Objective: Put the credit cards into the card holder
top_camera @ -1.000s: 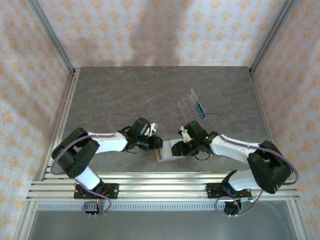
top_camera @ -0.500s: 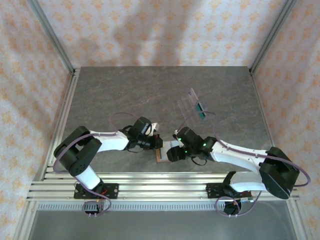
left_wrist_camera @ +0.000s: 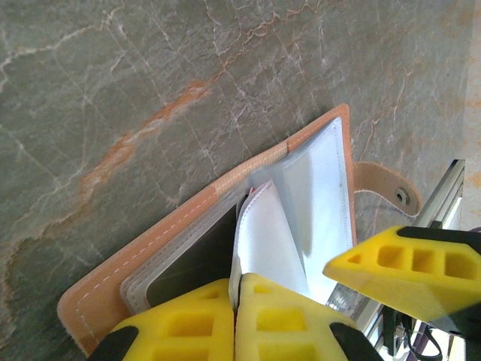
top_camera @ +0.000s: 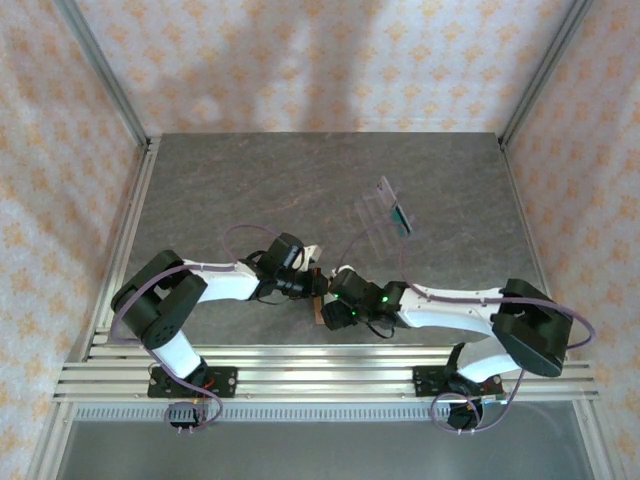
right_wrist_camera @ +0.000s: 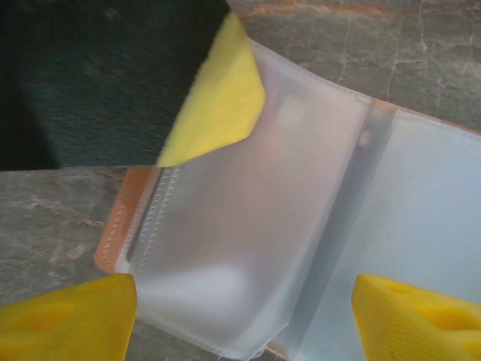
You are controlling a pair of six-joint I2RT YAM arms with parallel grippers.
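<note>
Movement since a second ago: the right claw (right_wrist_camera: 244,316) has slid further left, now spread wide above the open card holder (left_wrist_camera: 188,226) near the front of the worktop (left_wrist_camera: 113,90). The left arm reaches in low, its left claw (left_wrist_camera: 235,293) pinching one clear sleeve (left_wrist_camera: 264,235) of it.

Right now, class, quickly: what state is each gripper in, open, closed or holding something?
Left gripper: closed, pinching a plastic sleeve of the card holder.
Right gripper: open over the card holder, holding nothing.
</note>
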